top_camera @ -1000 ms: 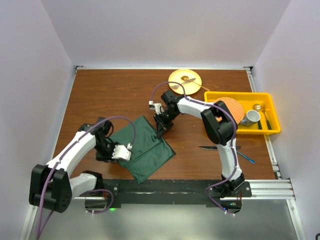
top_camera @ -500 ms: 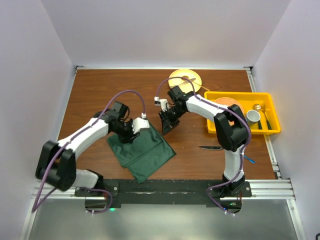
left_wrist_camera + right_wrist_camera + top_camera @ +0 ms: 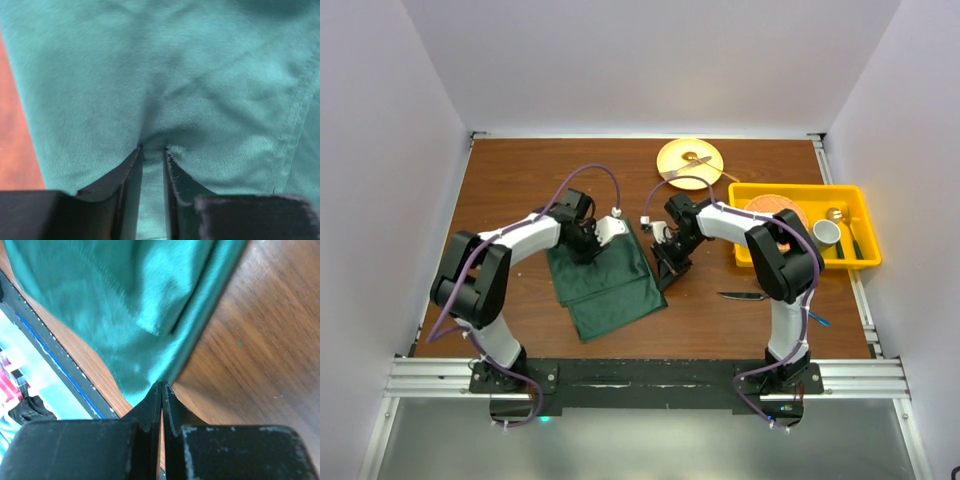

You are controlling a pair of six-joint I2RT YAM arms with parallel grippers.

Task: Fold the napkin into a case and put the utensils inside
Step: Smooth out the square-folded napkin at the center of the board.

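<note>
The brown wooden counter [image 3: 520, 180] carries everything. The dark green soft cloth napkin [image 3: 605, 290] lies folded into a layered, tilted oblong a little left of the counter's middle, toward the near edge. It is not yet a narrow case.

A yellow rectangular plastic bin [image 3: 808, 263] sits against the right edge, holding an orange disc, a pale cup and cutlery with dark green handles. A round yellow plate [image 3: 674, 150] rests by the far edge, right of centre, with a metal utensil lying on it.

The slim table knife [image 3: 752, 296], dark-handled and silver-bladed, lies flat on bare wood in front of the bin, well apart from the napkin. The thin bright-blue plastic fork [image 3: 813, 316] lies just beyond the knife, nearer the right near corner.

The left gripper [image 3: 603, 235] is down on the napkin's far end. In its wrist view the jaws stand narrow and the cloth [image 3: 160, 75] puckers up between the tips [image 3: 153, 149].

The right gripper [image 3: 667, 265] is at the napkin's right edge, jaws pressed fully together [image 3: 161, 385]. The tips meet the cloth's border [image 3: 115, 305], but I cannot tell whether any of it is caught.
</note>
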